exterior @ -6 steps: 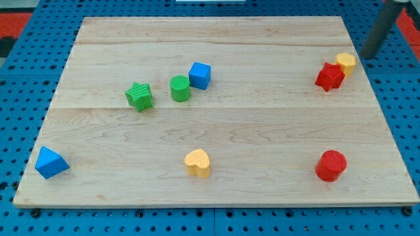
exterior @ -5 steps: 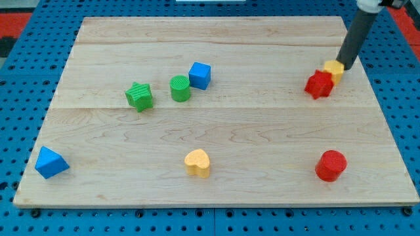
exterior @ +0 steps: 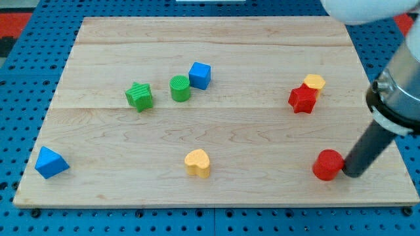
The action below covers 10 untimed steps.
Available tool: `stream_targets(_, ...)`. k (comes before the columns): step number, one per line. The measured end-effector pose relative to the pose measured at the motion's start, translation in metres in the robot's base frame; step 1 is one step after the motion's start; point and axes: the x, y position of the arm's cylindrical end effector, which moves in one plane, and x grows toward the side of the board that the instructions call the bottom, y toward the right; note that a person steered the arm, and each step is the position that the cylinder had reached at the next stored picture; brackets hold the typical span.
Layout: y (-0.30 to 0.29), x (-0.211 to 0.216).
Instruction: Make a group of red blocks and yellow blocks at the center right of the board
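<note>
My tip [exterior: 350,174] rests on the board at the lower right, touching the right side of the red cylinder [exterior: 327,164]. A red star block [exterior: 302,99] and a small yellow block [exterior: 314,82] sit together at the centre right, touching each other, above and left of my tip. A yellow heart block [exterior: 197,162] lies at the bottom centre, far to the left of my tip.
A green star [exterior: 139,96], a green cylinder [exterior: 180,88] and a blue cube [exterior: 200,75] stand in a row at the upper centre left. A blue triangular block [exterior: 50,162] sits at the lower left corner. The wooden board [exterior: 216,33] lies on a blue pegboard.
My tip pushed the red star and yellow block down and left, then swung down to the lower right beside the red cylinder. The red cylinder has shifted slightly left.
</note>
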Motion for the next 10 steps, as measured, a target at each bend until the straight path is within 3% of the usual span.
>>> stream_targets(1, 0.010, 0.008)
stream_targets(2, -0.019, 0.040)
stream_targets(4, -0.024, -0.046)
stream_targets(5, -0.011, -0.054)
stream_targets(6, -0.002, 0.050)
stream_targets(7, -0.022, 0.058)
stream_targets(9, -0.173, 0.051)
stream_targets(10, -0.173, 0.026)
